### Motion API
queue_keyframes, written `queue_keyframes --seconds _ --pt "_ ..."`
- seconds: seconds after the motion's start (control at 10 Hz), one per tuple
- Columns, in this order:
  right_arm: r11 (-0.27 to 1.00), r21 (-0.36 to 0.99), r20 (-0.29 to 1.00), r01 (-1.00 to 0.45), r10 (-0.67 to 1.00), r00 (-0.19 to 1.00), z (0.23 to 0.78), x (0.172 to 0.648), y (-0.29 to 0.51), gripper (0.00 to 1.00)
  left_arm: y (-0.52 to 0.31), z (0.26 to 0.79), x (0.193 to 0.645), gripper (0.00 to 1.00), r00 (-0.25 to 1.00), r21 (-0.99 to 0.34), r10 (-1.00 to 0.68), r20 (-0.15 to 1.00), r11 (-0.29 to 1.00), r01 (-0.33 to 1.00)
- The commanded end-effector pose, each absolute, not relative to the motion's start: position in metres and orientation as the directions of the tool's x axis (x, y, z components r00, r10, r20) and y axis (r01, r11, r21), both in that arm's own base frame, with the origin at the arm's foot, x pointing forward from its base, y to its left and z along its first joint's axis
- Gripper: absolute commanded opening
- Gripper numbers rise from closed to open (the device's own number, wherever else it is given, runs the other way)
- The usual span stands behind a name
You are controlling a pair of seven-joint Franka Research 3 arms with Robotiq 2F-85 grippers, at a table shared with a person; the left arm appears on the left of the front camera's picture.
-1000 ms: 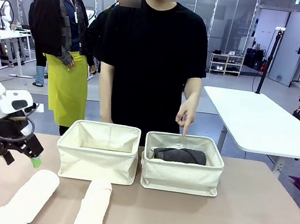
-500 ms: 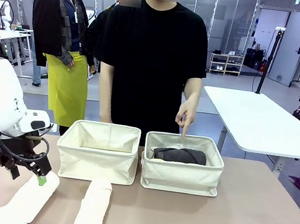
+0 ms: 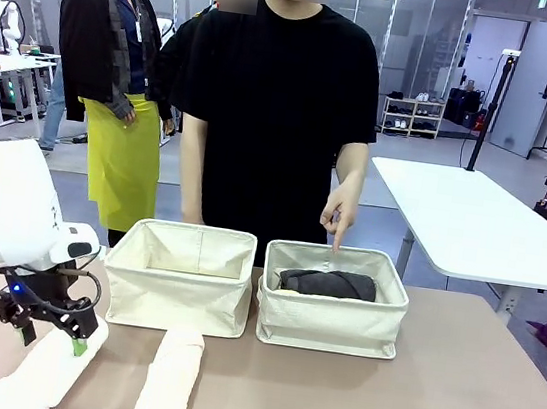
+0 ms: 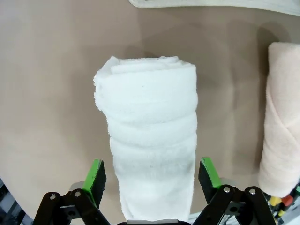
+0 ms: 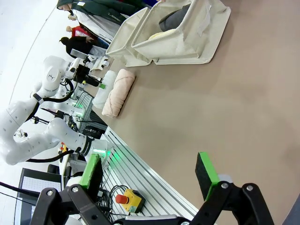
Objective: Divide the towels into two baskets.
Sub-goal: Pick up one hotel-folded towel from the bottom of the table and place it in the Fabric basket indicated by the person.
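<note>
Two fluffy terry rolls on the table. The white towel (image 4: 150,140) lies between the spread jaws of the left gripper (image 4: 152,174), green pads flanking it, arm tilted down over it. Cream towel (image 4: 281,117) just beside. Right gripper (image 5: 147,171) also spread, holding nothing. Dark grey towel (image 3: 327,283) is in a soft canvas basket (image 3: 330,323), well beyond the left gripper.

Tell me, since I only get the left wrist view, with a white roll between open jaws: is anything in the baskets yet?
Observer: Yes. The front view shows a grey towel lying in the right basket.
Operator: And the other basket?
Observer: In the left basket no towel shows above the front wall.
Operator: Is anybody there?
Observer: A person stands behind the baskets, one hand pointing down into the right one.
</note>
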State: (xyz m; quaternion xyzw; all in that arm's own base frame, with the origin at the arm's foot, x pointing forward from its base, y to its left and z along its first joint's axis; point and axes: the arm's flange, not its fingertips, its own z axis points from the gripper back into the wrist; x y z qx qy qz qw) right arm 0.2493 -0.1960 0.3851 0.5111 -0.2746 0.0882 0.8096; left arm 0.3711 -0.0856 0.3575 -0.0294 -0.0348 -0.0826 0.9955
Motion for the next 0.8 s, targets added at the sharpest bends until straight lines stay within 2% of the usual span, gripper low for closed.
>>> queue_keyframes --seconds 0.0,0.3,0.5,0.6,0.7 --pt "0.452 0.776 0.550 -0.439 -0.143 0.823 0.387 0.248 -0.195 1.00 -0.065 0.315 0.295 1.00 0.983 -0.104 -0.177 0.049 0.978 0.181" --pt "0.452 0.776 0.550 -0.439 -0.143 0.823 0.387 0.248 -0.195 1.00 -0.068 0.302 0.293 1.00 0.976 -0.120 -0.219 0.008 0.968 0.218" --pt "0.452 0.776 0.550 -0.439 -0.143 0.823 0.387 0.248 -0.195 1.00 -0.068 0.302 0.293 1.00 0.976 -0.111 -0.215 0.039 0.970 0.218" --pt "0.452 0.776 0.550 -0.439 -0.143 0.823 0.387 0.248 -0.195 1.00 -0.067 0.304 0.292 0.96 0.975 -0.102 -0.216 0.050 0.970 0.220" --pt "0.452 0.776 0.550 -0.439 -0.143 0.823 0.387 0.248 -0.195 1.00 -0.067 0.306 0.293 0.80 0.976 -0.101 -0.214 0.049 0.971 0.218"
